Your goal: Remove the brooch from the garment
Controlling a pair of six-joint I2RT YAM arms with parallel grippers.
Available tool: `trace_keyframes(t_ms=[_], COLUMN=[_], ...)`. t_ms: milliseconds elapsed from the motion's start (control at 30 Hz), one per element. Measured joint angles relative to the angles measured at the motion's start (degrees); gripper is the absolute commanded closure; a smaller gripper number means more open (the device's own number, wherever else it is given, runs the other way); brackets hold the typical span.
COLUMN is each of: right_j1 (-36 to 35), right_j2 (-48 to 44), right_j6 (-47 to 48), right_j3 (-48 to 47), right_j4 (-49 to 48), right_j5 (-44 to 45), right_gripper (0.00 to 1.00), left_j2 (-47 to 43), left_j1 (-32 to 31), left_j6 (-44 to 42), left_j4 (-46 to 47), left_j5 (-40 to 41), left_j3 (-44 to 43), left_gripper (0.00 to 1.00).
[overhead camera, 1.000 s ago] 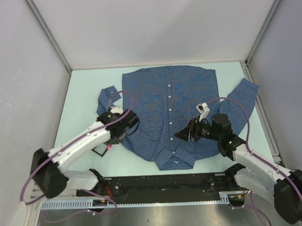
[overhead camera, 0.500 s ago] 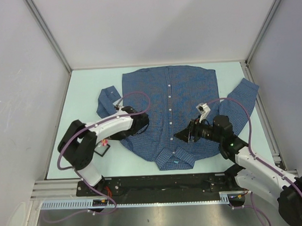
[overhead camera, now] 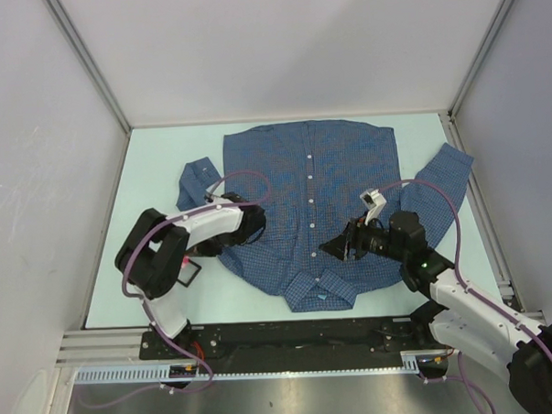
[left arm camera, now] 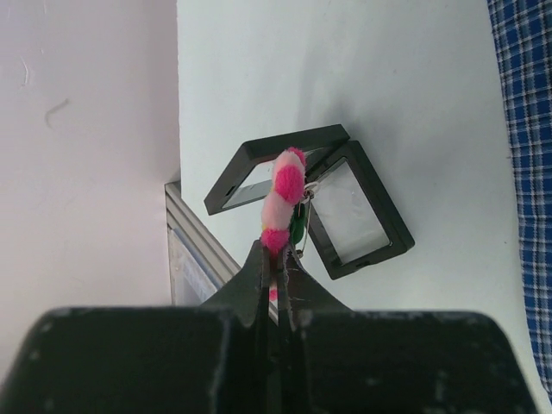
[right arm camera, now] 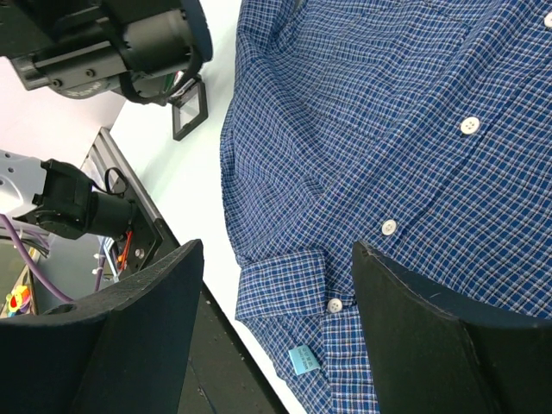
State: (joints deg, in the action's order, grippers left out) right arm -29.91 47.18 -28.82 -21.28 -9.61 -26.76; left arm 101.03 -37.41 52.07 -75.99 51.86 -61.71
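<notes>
Had the brooch [left arm camera: 285, 200] pinched edge-on in the left gripper [left arm camera: 276, 263], clamped tight on the lowest pink petal, so clear of the garment [overhead camera: 338, 168] already. Hovered it over the pale table [left arm camera: 414, 103], right above a little black display case [left arm camera: 349, 216], seemingly open, just beside the shirt on the left arm's side. Probably lined up that way for dropping the pin inside. Grabbed by the rim, presumably to leave the metal clasp at the back free. Held the right gripper [right arm camera: 276, 285] spread wide and empty above the shirt front near the collar, likely parked there to steady the fabric if needed. Only needed a careful release into the case, by the looks of it.
</notes>
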Motion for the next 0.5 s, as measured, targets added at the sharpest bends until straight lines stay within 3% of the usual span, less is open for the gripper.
trace_keyframes(t_ms=[500], right_j1=[0.0], right_j2=[-0.3], right_j6=[0.0], right_j3=[0.0], right_j4=[0.2], right_j5=[0.4], right_gripper=[0.27], left_j2=[3.7], left_j1=[1.4], left_j6=[-5.2], left_j4=[2.4], left_j5=[-0.2], left_j3=[0.0], left_gripper=[1.00])
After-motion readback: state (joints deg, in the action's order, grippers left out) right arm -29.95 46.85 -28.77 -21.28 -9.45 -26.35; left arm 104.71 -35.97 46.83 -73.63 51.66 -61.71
